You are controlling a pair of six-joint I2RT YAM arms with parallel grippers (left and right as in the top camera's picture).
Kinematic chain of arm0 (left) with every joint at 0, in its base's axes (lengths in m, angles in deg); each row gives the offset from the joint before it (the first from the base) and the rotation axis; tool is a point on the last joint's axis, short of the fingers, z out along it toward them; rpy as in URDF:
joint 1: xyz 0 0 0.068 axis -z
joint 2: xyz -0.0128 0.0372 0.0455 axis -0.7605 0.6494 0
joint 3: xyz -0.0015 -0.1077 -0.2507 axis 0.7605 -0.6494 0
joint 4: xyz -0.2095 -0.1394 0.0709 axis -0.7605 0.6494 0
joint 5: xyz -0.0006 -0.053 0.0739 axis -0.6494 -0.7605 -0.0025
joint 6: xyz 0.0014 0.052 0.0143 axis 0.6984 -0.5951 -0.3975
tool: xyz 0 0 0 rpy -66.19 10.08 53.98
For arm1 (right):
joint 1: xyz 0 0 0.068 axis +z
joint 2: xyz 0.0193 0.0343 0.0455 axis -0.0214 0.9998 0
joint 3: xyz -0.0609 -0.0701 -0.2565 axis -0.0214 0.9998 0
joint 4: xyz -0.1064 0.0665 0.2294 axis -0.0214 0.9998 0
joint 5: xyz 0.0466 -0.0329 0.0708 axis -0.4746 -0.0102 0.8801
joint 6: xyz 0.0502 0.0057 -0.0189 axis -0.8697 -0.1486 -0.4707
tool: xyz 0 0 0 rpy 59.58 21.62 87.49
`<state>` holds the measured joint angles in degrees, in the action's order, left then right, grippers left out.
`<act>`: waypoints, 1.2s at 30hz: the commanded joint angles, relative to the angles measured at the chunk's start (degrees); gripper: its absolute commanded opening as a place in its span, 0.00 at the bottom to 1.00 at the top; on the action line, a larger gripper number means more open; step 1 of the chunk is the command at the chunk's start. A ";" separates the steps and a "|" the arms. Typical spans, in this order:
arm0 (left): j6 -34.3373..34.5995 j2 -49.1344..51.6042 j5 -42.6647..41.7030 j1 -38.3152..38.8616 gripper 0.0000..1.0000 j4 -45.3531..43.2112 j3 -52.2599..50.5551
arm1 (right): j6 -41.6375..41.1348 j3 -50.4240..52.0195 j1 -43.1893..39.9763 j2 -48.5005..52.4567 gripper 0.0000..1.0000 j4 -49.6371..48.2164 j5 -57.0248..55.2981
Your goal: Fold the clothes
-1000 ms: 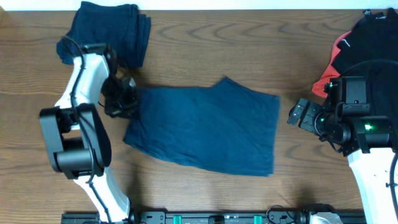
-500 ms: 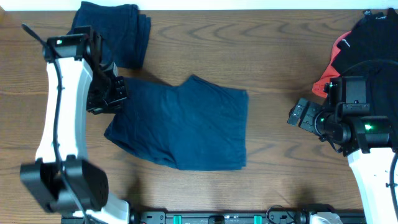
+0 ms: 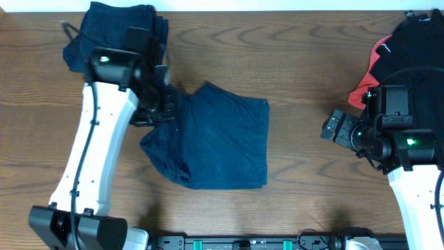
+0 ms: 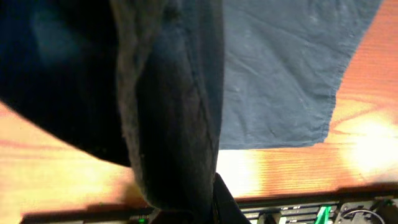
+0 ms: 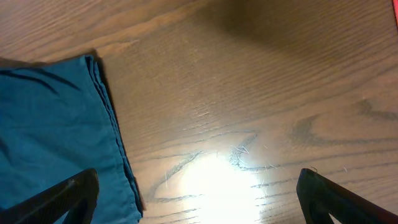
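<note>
Lying on the desk (image 3: 291,42) just right of the folded navy stack (image 3: 114,28), the navy shorts (image 3: 222,139) bunch in the left gripper (image 3: 159,104), which is clamped on one edge; a slipping hem could spoil the fold. Far right of the stack, the right gripper (image 3: 331,129) hovers, jaws spread wide.

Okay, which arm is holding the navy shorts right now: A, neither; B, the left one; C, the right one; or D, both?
B: the left end effector grips the edge of the navy shorts, while the right end effector sits open over the table, clear of the cloth.
</note>
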<state>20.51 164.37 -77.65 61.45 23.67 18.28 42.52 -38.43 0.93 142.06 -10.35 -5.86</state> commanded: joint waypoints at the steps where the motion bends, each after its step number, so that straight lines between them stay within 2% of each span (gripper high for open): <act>1: 1.55 0.79 0.39 3.67 0.06 -0.90 1.14 | -1.01 -0.33 0.26 -0.11 0.99 0.07 -0.07; 19: 3.41 1.86 -0.48 14.88 0.06 -11.87 -5.22 | -1.03 -0.33 0.26 -0.11 0.99 0.07 -0.07; 28: 2.95 1.86 -0.50 17.44 0.06 -16.31 -9.68 | -1.01 -0.33 0.26 -0.11 0.99 0.07 -0.07; 31: -0.17 1.86 -4.44 18.18 0.06 -17.70 -11.32 | -1.01 -0.33 0.26 -0.11 0.99 0.07 -0.07; 36: -1.03 1.86 -7.89 18.88 0.06 -20.59 -13.79 | -1.01 -0.33 0.26 -0.11 0.99 0.07 -0.07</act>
<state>21.37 165.90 -81.78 79.83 3.73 5.65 42.52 -38.43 0.93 142.06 -10.37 -5.86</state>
